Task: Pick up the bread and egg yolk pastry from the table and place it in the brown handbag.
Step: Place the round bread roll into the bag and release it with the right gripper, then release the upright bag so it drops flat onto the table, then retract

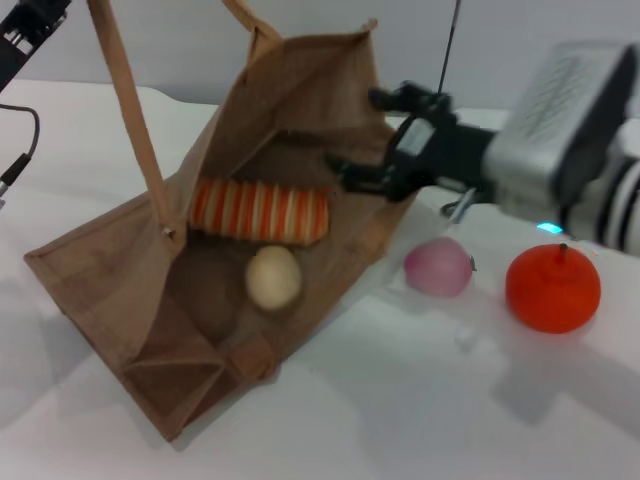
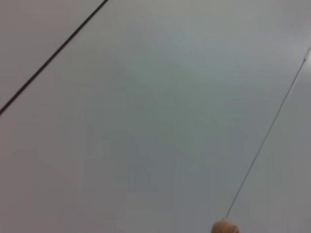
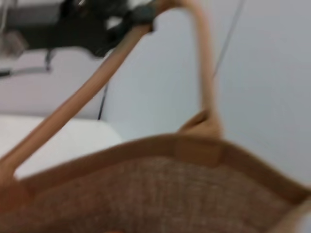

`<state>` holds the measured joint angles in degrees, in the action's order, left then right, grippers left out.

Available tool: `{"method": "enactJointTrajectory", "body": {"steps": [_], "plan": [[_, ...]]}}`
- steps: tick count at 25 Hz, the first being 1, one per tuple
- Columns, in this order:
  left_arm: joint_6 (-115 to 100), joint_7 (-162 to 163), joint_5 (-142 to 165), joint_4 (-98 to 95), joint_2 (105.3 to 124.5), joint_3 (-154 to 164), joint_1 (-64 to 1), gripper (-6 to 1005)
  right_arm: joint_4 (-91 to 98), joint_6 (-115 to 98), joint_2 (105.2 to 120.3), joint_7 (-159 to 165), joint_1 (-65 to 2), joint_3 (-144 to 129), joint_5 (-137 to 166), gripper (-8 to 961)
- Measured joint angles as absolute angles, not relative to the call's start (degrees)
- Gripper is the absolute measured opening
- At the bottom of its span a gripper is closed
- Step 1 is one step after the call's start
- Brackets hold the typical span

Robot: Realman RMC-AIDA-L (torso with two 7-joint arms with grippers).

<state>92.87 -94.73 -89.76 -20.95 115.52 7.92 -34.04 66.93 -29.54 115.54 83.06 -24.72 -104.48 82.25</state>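
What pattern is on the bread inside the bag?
Alternating orange and cream stripes across the bread, clearest in the head view.

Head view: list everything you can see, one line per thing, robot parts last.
brown handbag: one, brown burlap with tan edging, lying open on the table, mouth toward the right claw.
strap handle: one, tan, pulled up from the bag toward the upper left.
bread: one, orange and cream stripes, inside the bag.
egg yolk pastry: one, pale beige, inside the bag, just in front of the bread.
pink ball: one, pink, on the table right of the bag.
orange fruit: one, bright orange with a stem, right of the pink ball.
table: one, white.
left claw: black, raised, holding the strap handle.
right claw: black, open and empty at the bag's mouth.
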Motion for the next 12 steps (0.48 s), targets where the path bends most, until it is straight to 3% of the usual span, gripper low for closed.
{"method": "enactJointTrajectory", "body": {"steps": [12], "plan": [[88.1, -102.6, -90.0, -19.4, 116.15, 8.0, -34.3, 244, 47.1, -67.7, 115.41, 66.7, -24.7, -73.0, 64.1, 890]]}}
